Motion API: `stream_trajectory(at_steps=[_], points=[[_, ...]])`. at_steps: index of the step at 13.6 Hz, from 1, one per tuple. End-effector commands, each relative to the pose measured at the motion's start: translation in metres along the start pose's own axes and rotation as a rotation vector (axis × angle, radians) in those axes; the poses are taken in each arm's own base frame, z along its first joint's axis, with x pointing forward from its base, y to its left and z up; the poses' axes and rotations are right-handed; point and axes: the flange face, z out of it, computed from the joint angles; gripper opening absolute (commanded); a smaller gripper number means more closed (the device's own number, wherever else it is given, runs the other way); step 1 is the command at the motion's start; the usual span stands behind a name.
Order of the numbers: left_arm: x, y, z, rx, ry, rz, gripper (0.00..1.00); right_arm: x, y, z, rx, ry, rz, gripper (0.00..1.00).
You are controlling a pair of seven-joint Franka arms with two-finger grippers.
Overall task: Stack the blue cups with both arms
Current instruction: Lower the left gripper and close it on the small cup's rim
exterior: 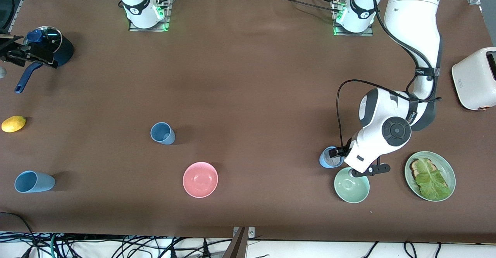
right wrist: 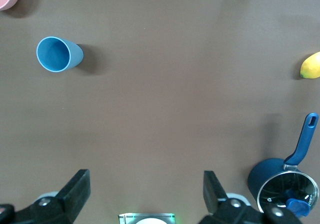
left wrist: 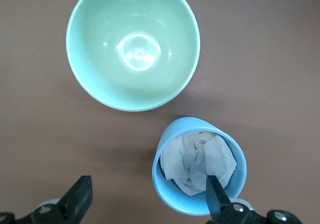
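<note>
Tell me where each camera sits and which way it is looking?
Front view: high across the table, facing both arms' bases; shows the left gripper at the pale blue cup.
Left wrist view: on the left wrist, looking down at that cup and green bowl; open fingers show.
Right wrist view: on the waiting right wrist, looking down at the steel blue cup; open fingers show.
Front and left wrist views share the cup and bowl.
</note>
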Motion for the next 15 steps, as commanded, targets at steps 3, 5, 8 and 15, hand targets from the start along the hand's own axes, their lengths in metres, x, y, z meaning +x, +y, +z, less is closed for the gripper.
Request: stream_trajectory(at_steps=[3, 5, 8, 15], points=[[0.01, 0.004, 0.01, -0.009, 0.034, 0.022, 1.0, 0.001, -0.003, -0.004, 0.017, 0.002, -0.012, 1.0], [0.011, 0.004, 0.017, -0.009, 0.033, 0.021, 1.0, 0.001, -0.004, -0.003, 0.015, -0.006, -0.018, 1.0], [0.012, 0.005, 0.024, -0.009, 0.044, 0.023, 1.0, 0.0, -0.005, -0.004, 0.013, -0.003, -0.018, 1.0], [0.013, 0.004, 0.025, -0.021, 0.055, 0.003, 0.0, 0.001, -0.004, -0.003, 0.015, -0.006, -0.018, 1.0]])
